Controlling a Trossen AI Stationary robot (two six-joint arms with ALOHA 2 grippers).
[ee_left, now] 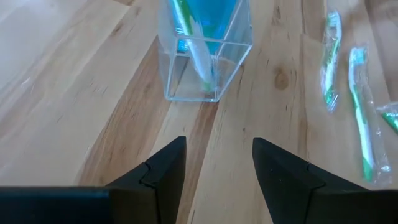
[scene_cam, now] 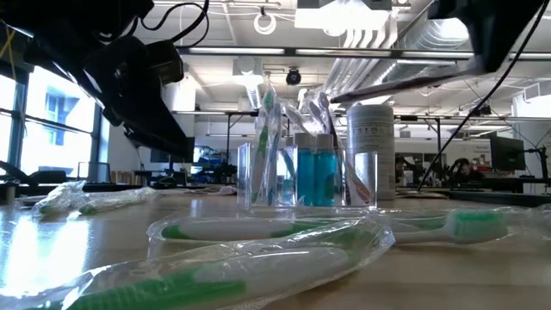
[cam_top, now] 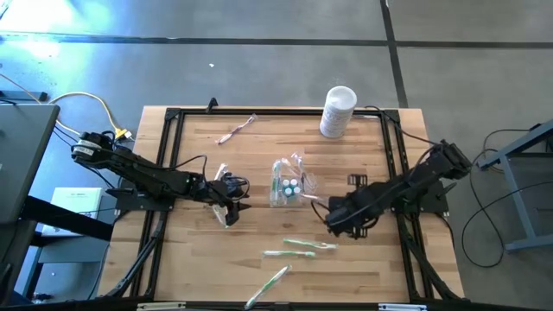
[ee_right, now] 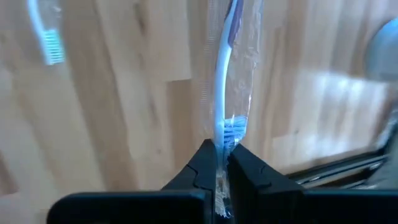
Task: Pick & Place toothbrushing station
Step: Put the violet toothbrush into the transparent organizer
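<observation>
The clear cup point(cam_top: 286, 184) stands mid-table, holding teal tubes point(cam_top: 289, 185) and brushes. My right gripper point(ee_right: 222, 163), just off its right side, pinches a wrapped white-blue toothbrush point(ee_right: 226, 93) at the bristle end. My left gripper point(ee_left: 217, 171) hangs spread and empty just left of the cup. Green toothbrushes point(cam_top: 309, 245) lie toward the table's point(cam_top: 207, 259) near edge.

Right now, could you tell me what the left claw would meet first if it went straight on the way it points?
Most likely the clear plastic cup. The open left claw faces it squarely across bare table, with nothing showing between them, though the gap's depth is hard to judge.
</observation>
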